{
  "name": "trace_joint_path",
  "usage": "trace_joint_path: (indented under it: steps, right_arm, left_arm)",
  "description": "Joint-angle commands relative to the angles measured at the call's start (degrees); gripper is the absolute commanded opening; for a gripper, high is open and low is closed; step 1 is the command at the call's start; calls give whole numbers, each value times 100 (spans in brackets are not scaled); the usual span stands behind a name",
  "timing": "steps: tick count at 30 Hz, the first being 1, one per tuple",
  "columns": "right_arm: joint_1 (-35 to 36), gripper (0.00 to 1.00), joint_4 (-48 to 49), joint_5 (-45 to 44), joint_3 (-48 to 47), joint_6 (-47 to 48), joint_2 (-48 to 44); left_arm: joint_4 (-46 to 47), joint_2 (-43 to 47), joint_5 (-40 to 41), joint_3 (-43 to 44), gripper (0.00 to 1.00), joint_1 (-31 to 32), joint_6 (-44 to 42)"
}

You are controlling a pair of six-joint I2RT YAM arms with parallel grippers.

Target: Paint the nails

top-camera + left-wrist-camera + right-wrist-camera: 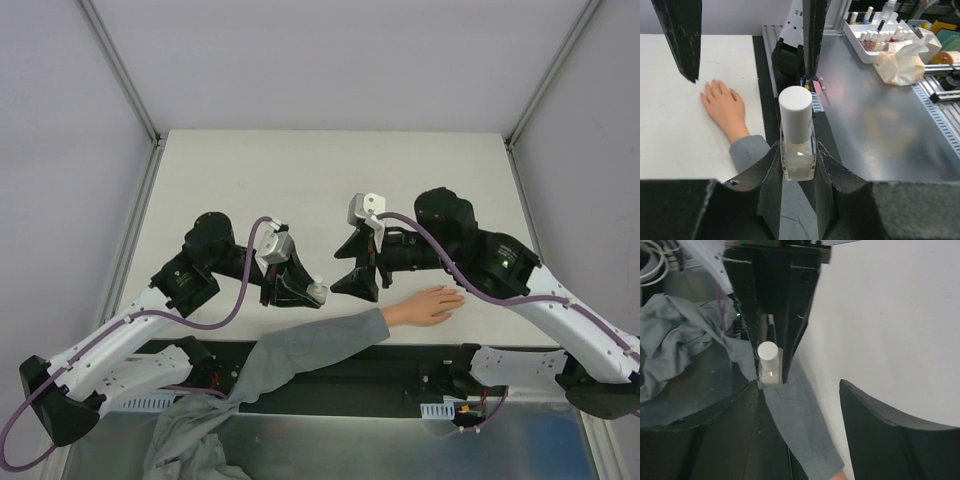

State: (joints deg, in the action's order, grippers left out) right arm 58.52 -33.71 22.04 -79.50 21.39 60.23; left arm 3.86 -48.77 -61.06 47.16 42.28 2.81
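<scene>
A pale peach hand (428,305) with a grey sleeve (310,345) lies flat near the table's front edge; it also shows in the left wrist view (725,107). Its nails are too small to make out. My left gripper (312,292) is shut on a small clear nail polish bottle (797,137) with a white cap, held above the sleeve. The bottle also shows in the right wrist view (769,365). My right gripper (357,283) is open and empty, facing the bottle from the right, above the sleeve (800,415).
A white tray (875,37) with several polish bottles and a crumpled tissue (900,65) sit on the metal bench in front of the table. Grey cloth (195,440) hangs off the front edge.
</scene>
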Motion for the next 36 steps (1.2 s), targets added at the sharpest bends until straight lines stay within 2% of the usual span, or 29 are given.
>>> trace_joint_path:
  steps: [1, 7, 13, 17, 21, 23, 24, 26, 27, 28, 29, 30, 31, 32, 33, 35, 36]
  right_arm:
    - [-139, 66, 286, 1811, -328, 287, 305]
    - [-139, 61, 584, 2224, -417, 199, 604]
    - [-148, 48, 735, 2638, -505, 67, 815]
    - [-139, 33, 735, 2796, -452, 15, 921]
    - [-148, 23, 647, 2736, -259, -3, 886]
    - [-139, 6, 656, 2490, -136, -3, 772]
    - [-139, 0, 664, 2350, -83, -55, 728]
    - [-96, 0, 813, 1387, 180, -388, 509]
    - [270, 0, 849, 668, 268, -468, 429]
    - [665, 0, 832, -1958, 312, -530, 368]
    - [1200, 0, 840, -3994, 278, -774, 489]
    - [2232, 0, 588, -6199, 182, -1177, 673]
    - [2486, 0, 211, -8535, 16, -1833, 927]
    - [2637, 0, -62, -8941, -412, -2684, 1138]
    - [2829, 0, -770, -9389, -643, -3171, 1593]
    - [2858, 0, -970, -9350, -1047, -3342, 1877]
    - [2858, 0, -770, -9115, -1076, -3117, 1974]
  left_arm:
    - [309, -71, -794, 285, 0, -36, 203]
    - [317, -97, -855, 347, 0, -36, 246]
    - [317, -150, -838, 373, 0, -45, 282]
    - [317, -176, -751, 417, 0, -45, 299]
    - [317, -150, -495, 522, 0, -106, 387]
    - [317, -133, -329, 601, 0, -158, 431]
    - [309, -89, -6, 610, 0, -168, 440]
    - [195, -18, 679, 672, 0, -177, 335]
    - [12, 69, 1579, 689, 0, -176, 282]
    - [-42, 105, 2093, 707, 0, -176, 195]
    - [-69, 148, 2533, 690, 0, -176, 142]
    - [-61, 158, 2868, 672, 0, -176, 89]
    - [-61, 140, 3428, 681, 0, -176, 1]
    - [-61, 105, 3590, 698, 0, -176, -8]
    - [-52, 53, 3723, 725, 0, -185, -26]
    - [-8, 61, 3847, 725, 0, -176, -44]
    - [27, 44, 3795, 699, 0, -176, -70]
